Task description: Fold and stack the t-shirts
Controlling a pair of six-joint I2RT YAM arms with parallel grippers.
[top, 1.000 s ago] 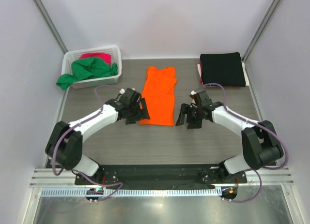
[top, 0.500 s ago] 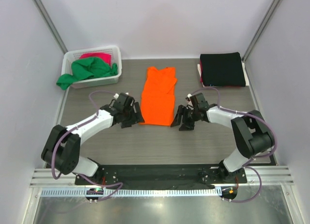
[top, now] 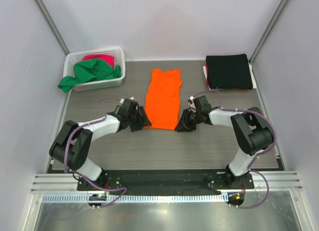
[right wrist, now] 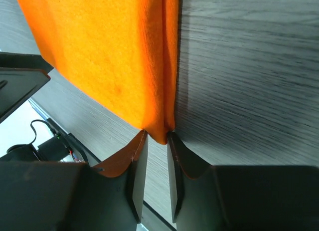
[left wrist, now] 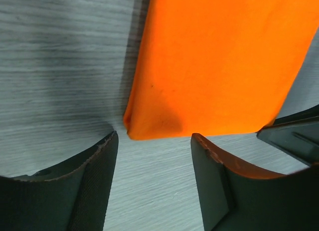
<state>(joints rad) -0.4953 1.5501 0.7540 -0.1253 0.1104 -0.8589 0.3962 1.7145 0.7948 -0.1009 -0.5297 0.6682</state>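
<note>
- No text, label, brand, number or sign can be read in any of the views.

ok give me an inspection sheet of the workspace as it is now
surface: grey wood-grain table, no spills seen
job's things: orange shirt flat at centre, folded lengthwise; black shirt folded, far right; green shirt spilling over the rim of the basket; pink shirt inside it
clutter: basket, white, far left
grippers: left gripper open, straddling the orange shirt's near left corner; right gripper pinching its near right corner
cables: cables looped over both wrists, off the cloth
surroundings: pale walls on three sides; metal rails and the robot's mounting beam also seen
</note>
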